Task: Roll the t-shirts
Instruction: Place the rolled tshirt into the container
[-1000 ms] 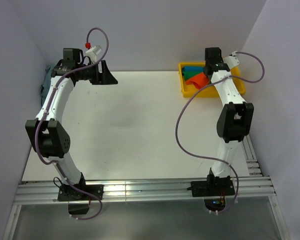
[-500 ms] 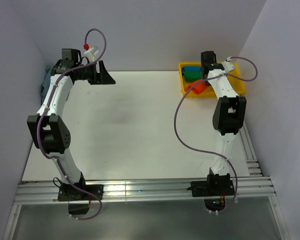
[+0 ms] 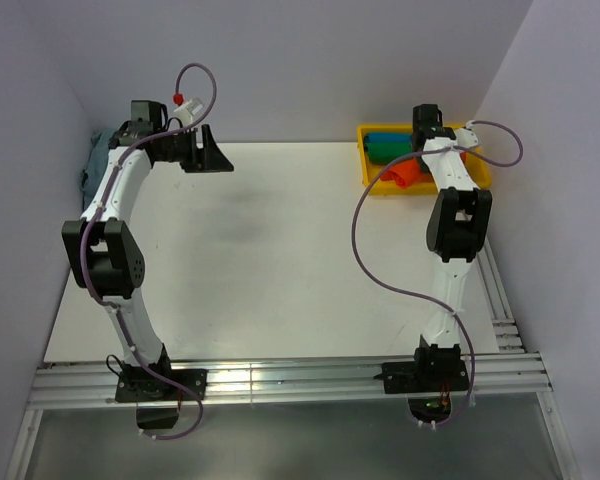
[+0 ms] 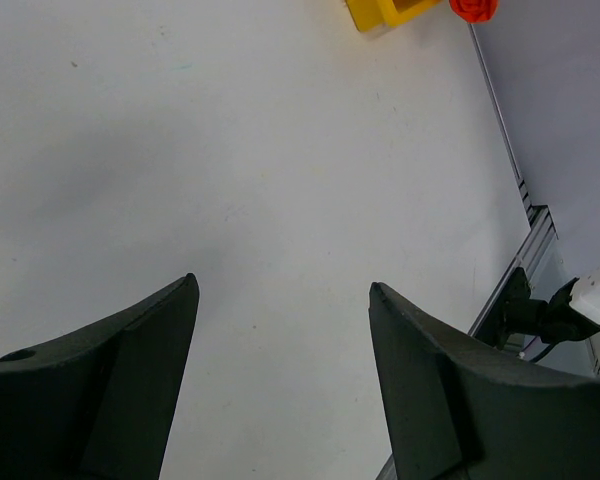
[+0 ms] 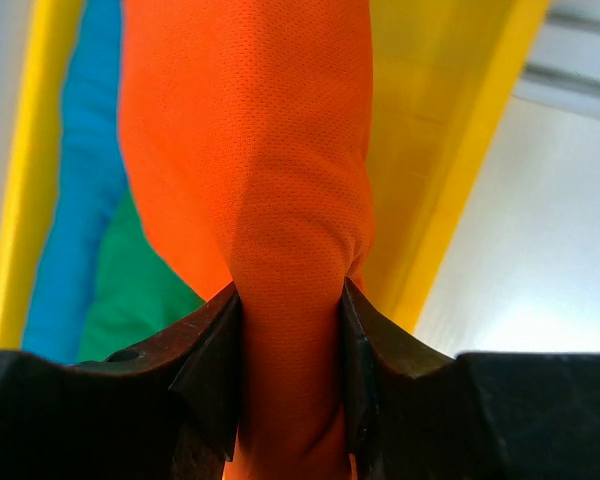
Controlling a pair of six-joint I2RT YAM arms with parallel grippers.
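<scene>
- Far left, a grey-blue t-shirt [image 3: 93, 162] lies bunched at the worktop [image 3: 280, 260] edge.
- Next, the left gripper [image 4: 280, 290] hangs spread wide, empty.
- Far right, the right gripper [image 5: 290, 300] pinches the orange t-shirt [image 5: 250, 150] over the yellow tray [image 5: 460, 150]. Looks like stowing; next, lower it beside the green t-shirt [image 5: 130, 290] and let go.

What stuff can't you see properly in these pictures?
Grey-blue shirt: top view, partly behind the left arm, too bunched to tell its shape.
Orange shirt: right wrist view, its near end hidden between the fingers of the right gripper.
Yellow tray: left wrist view, cut off by the top edge.
That gripper: top view, hidden under its own wrist.
</scene>
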